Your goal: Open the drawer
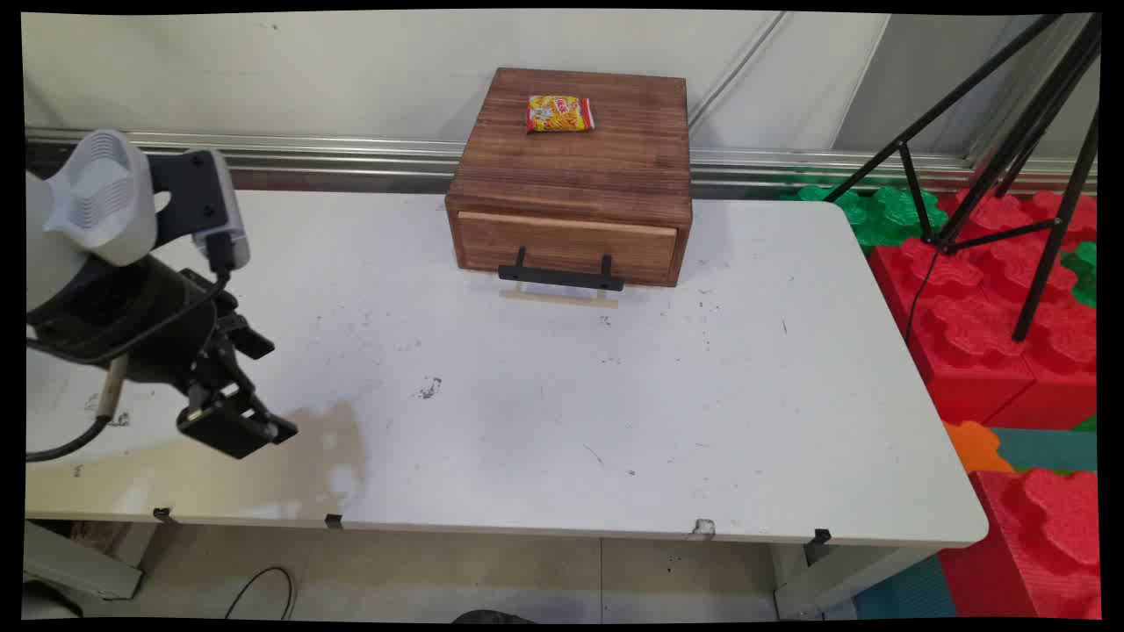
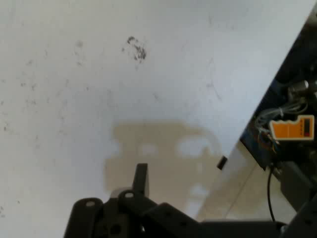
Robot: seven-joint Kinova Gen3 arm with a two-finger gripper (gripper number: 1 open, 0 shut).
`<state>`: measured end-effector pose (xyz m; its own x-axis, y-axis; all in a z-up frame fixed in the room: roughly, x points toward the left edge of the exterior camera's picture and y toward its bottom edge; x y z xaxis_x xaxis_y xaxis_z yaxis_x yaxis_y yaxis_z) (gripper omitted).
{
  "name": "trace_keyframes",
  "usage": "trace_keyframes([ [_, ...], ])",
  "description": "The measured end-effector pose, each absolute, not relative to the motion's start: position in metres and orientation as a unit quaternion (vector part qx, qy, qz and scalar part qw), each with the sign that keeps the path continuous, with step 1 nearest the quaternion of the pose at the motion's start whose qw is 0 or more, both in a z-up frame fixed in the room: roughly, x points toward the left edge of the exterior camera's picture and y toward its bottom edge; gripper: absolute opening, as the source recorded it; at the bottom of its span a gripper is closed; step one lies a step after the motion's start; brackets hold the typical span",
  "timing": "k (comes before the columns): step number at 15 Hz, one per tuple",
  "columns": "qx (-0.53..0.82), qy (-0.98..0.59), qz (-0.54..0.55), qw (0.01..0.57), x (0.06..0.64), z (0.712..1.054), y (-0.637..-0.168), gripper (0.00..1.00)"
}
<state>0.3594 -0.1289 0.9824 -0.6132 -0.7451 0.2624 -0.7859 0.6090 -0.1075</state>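
My gripper (image 1: 279,430) hangs well above the white table's (image 1: 615,421) near left part, open with nothing in it. In the hand view its fingers (image 2: 141,174) stand apart above bare table (image 2: 74,99), with their shadow just ahead and the table's front edge to the right. A brown wooden drawer box (image 1: 571,175) stands at the table's back middle, far from the gripper. Its drawer is closed and has a black handle (image 1: 560,278). On top of the box lies a yellow and red snack packet (image 1: 560,113).
Red and green foam blocks (image 1: 975,298) are piled beside the table's right edge, with a black tripod (image 1: 1010,140) standing over them. A black cable (image 1: 263,588) lies on the floor under the front edge. Electronics with an orange label (image 2: 292,128) show below the table.
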Motion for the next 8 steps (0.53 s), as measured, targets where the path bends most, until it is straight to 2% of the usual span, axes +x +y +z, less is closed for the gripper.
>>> trace_keyframes([
  [8,0.433,-0.883,0.141,0.115,0.352,0.976,-0.164,1.0],
])
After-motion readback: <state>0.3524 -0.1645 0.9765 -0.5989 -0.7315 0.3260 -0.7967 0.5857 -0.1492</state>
